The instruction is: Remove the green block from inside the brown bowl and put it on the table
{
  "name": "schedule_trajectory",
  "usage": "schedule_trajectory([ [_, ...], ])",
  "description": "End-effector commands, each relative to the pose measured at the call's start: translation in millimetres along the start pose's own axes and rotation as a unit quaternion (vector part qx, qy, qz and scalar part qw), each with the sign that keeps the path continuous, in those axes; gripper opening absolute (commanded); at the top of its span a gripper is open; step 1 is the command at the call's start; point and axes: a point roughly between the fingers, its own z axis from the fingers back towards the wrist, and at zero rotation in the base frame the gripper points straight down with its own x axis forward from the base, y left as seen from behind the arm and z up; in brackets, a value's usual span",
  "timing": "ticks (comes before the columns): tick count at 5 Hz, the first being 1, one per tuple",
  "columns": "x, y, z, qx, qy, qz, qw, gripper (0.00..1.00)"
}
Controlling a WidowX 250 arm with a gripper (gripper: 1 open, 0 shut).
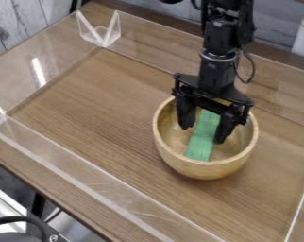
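One green block [204, 140] in one brown bowl [205, 142], one gripper [211, 119], jaws spread wide astride it

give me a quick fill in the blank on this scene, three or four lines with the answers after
1. The flat bright green block lies inside the round tan wooden ____.
2. The black gripper points straight ____ over the block.
3. Its jaws are ____, one finger on each side of the block.
4. The brown wood-grain table is edged by low clear ____ walls.

Missing words: bowl; down; open; acrylic
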Motion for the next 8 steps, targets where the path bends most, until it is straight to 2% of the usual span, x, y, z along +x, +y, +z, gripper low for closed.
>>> schedule_trajectory([
  [1, 7.5, -4.1, 10.2, -0.004, -0.021, -0.004, 0.9998, 1.00],
  [2, 9.4, -5.1, 9.9, -0.007, -0.024, -0.005, 0.9997, 0.00],
  [3, 10.9, -8.0, 14.2, -0.013, -0.031, -0.007, 0.9994, 0.00],
  [4, 10.6, -8.3, 19.6, -0.016, -0.033, -0.009, 0.9993, 1.00],
  [5, 10.5, -8.5, 25.4, -0.019, -0.035, -0.010, 0.9992, 1.00],
  [6, 10.8, -9.5, 34.7, -0.025, -0.047, -0.010, 0.9986, 0.00],
  [7, 10.5, -10.4, 41.8, -0.029, -0.056, -0.010, 0.9980, 0.00],
  [8, 10.1, -9.6, 43.6, -0.029, -0.054, -0.011, 0.9981, 1.00],
])
